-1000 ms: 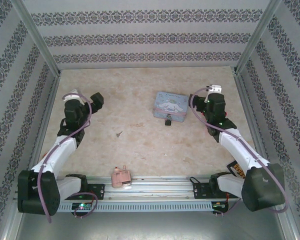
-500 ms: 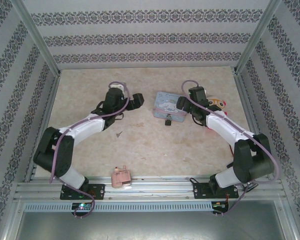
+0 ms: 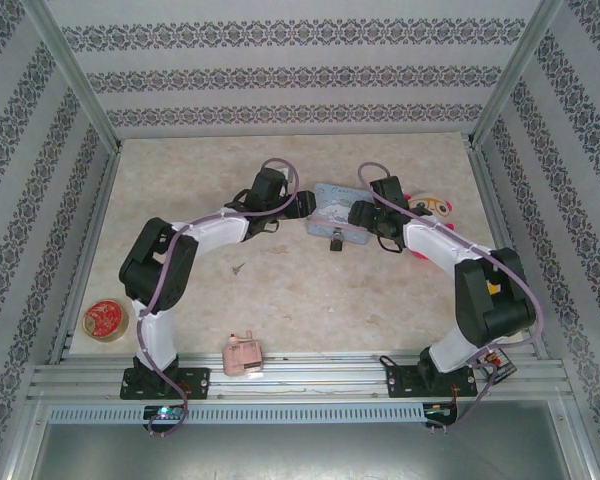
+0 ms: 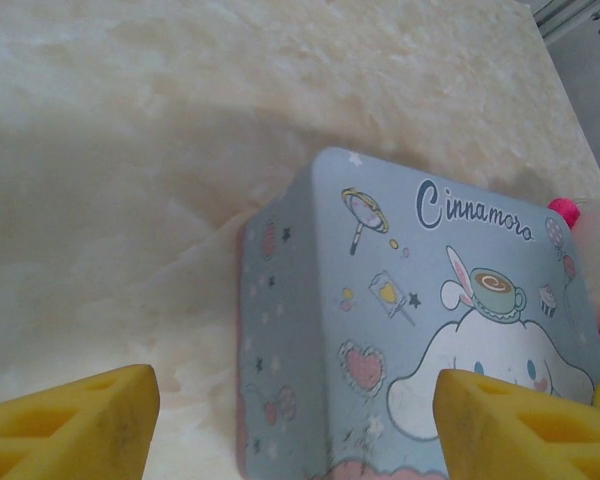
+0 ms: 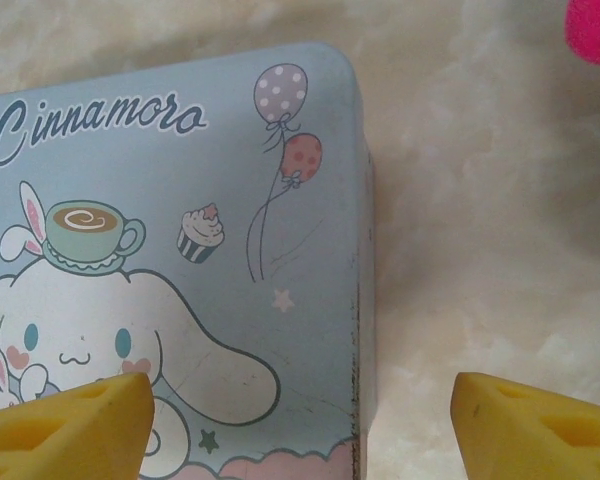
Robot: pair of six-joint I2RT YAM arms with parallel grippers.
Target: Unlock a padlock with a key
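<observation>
The tiny dark padlock (image 3: pixel 334 242) lies on the table just in front of the blue cartoon tin (image 3: pixel 332 212). The thin grey key (image 3: pixel 239 268) lies apart, to the left on the bare table. My left gripper (image 3: pixel 298 207) is at the tin's left end; in the left wrist view its yellow fingers (image 4: pixel 70 420) stand apart, straddling the tin's (image 4: pixel 410 330) left corner. My right gripper (image 3: pixel 362 215) is at the tin's right end, open, with the tin's (image 5: pixel 180 200) right edge between its fingers (image 5: pixel 535 425). Neither gripper holds anything.
A pink plastic toy (image 3: pixel 242 354) sits at the near edge. A red roll (image 3: pixel 105 319) lies at the near left by the wall. Pink and yellow items (image 3: pixel 430 207) lie right of the tin, behind the right arm. Patterned walls close in three sides.
Both arms have swung inward from the table's sides to the two ends of the tin. Their jaws have narrowed a little. The left arm's move uncovered the red roll.
</observation>
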